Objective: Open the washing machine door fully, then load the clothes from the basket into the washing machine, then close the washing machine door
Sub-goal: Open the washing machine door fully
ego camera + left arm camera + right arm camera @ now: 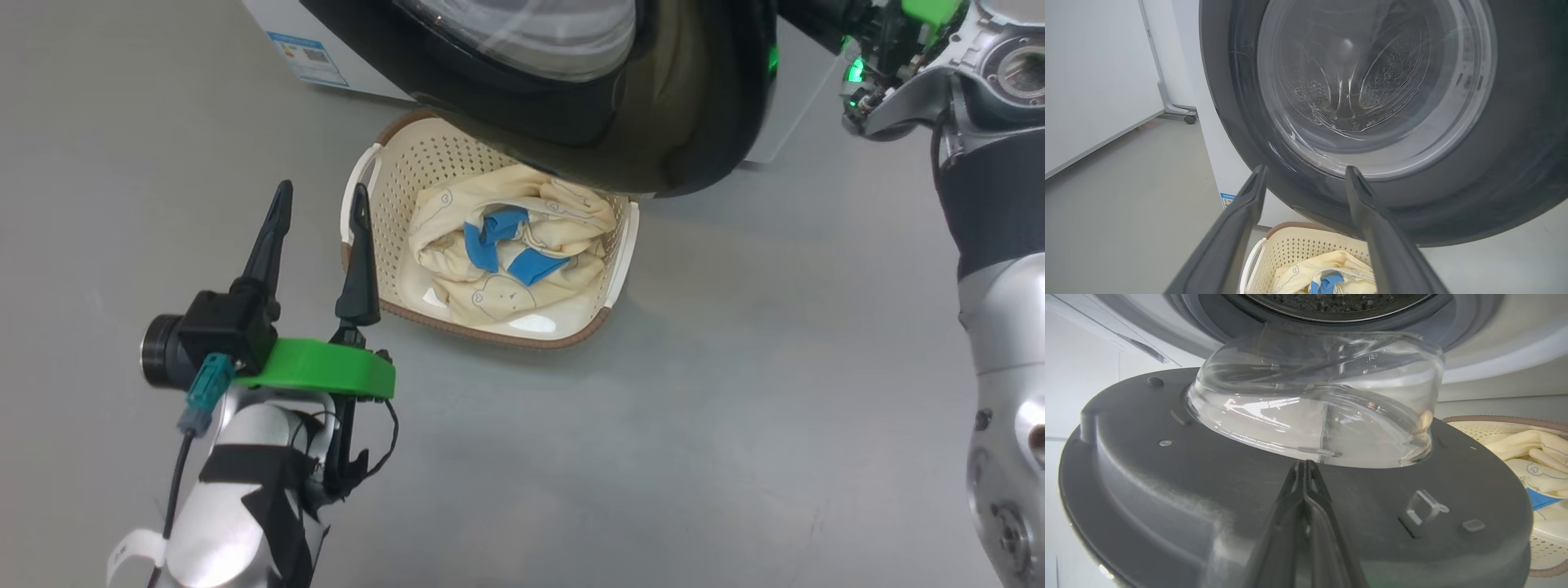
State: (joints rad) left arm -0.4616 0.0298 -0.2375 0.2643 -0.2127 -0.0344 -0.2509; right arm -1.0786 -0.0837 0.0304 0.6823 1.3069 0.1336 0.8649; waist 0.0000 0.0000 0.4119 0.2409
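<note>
The washing machine door (571, 122) stands swung out from the white washing machine (277, 24) and overhangs the far side of the basket (424, 163). The clothes (506, 245) lie bunched in the basket on the floor. My left gripper (320, 214) is open and holds nothing, just left of the basket's left handle. In the left wrist view its fingers (1249, 204) point at the door's outer face (1515, 143), with the basket (1298, 249) and clothes (1310, 269) below. My right gripper (1304, 465) is shut, its tips at the door's dark inner face (1167, 490) under the glass bowl.
Grey floor (735, 408) spreads around the basket. My right forearm (996, 204) hangs along the right edge. A white panel on a castor foot (1186, 118) stands left of the machine. The drum opening and grey gasket (1208, 318) show above the door.
</note>
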